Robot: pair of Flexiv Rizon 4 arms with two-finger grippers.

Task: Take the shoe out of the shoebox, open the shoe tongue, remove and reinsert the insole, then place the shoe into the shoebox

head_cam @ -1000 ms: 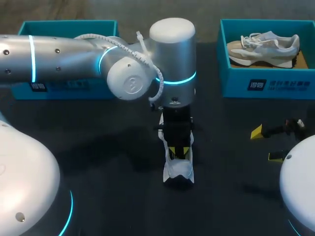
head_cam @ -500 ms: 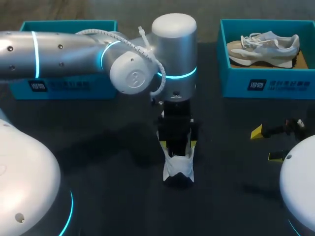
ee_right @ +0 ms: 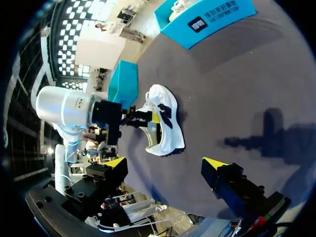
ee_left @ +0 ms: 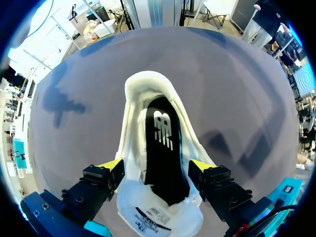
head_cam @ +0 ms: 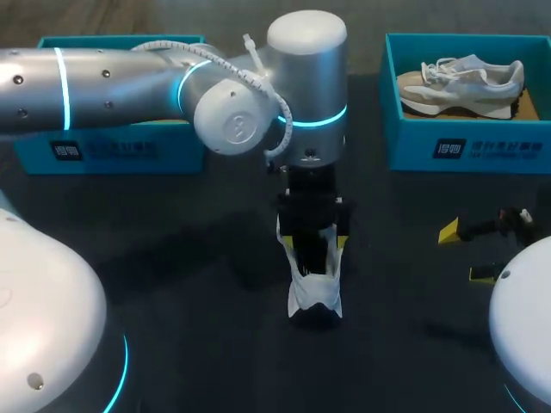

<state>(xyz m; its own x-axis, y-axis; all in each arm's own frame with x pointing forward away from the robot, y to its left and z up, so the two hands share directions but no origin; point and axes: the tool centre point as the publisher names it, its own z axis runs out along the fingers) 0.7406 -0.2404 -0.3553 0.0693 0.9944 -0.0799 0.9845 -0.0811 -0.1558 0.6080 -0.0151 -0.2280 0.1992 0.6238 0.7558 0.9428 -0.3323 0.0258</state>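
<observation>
Shoe: the white lace-up sneaker (head_cam: 314,294) stood on the dark tabletop (head_cam: 172,249), near the middle, well apart from both boxes.
Left tool: the left gripper (ee_left: 157,166) hung straight down over the sneaker's mouth. Its yellow-tipped fingers were spread wide, one just beside each wall of the sneaker. From where I stood it looked like no clamp at all, only a straddle.
Tongue: the white padded tongue (ee_left: 158,215) was folded back under the gripper, so the mouth gaped open.
Insole: the black printed insole (ee_left: 160,153) lay flat inside the sneaker, running down to the heel cup.
Right tool: the right gripper (ee_right: 165,163) waited off to the side above bare table. Its fingers were apart, with nothing between them.
Boxes: one open teal cardboard shoebox (head_cam: 112,146) sat at the far left, its inside mostly hidden behind the left arm (head_cam: 112,82). The other teal shoebox (head_cam: 465,146), far right, held a grey-and-white sneaker (head_cam: 465,82) lying on its side.
Done, by my reckoning: the sneaker was out of its box and the tongue was opened.
Unclear: with the insole seated, I could not tell whether it had yet to be pulled or had already been put back.
Left to do: at the least, the sneaker had to go back into a shoebox.
</observation>
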